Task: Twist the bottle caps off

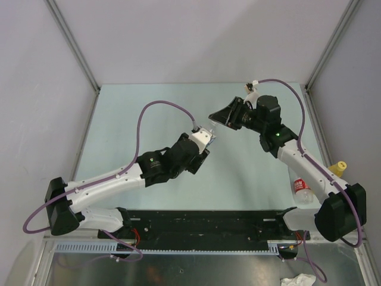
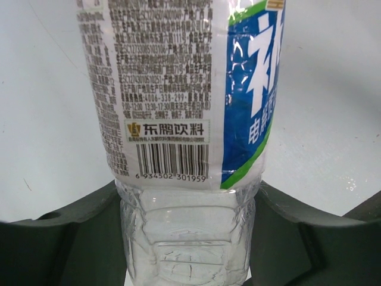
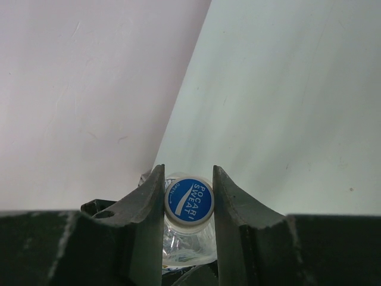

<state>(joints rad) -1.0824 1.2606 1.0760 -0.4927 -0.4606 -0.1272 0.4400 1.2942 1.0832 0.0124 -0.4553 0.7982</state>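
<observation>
A clear bottle with a blue-green label [image 2: 178, 89] is held between both grippers above the table. My left gripper [image 2: 187, 250] is shut on its clear lower body. My right gripper [image 3: 189, 193] is shut on its cap [image 3: 189, 200], a white cap with a blue printed top, one finger [image 3: 146, 205] on each side. In the top view the left gripper [image 1: 205, 138] and right gripper [image 1: 221, 117] face each other mid-table, and the bottle between them is mostly hidden. A red-label bottle [image 1: 302, 189] and a yellow-capped bottle [image 1: 338, 168] lie by the right arm's base.
The pale green table [image 1: 149, 119] is enclosed by grey walls with metal posts [image 1: 71, 44] on the left, back and right. A black rail [image 1: 202, 223] runs along the near edge. A crumpled white tissue [image 1: 297, 280] lies below it at the right.
</observation>
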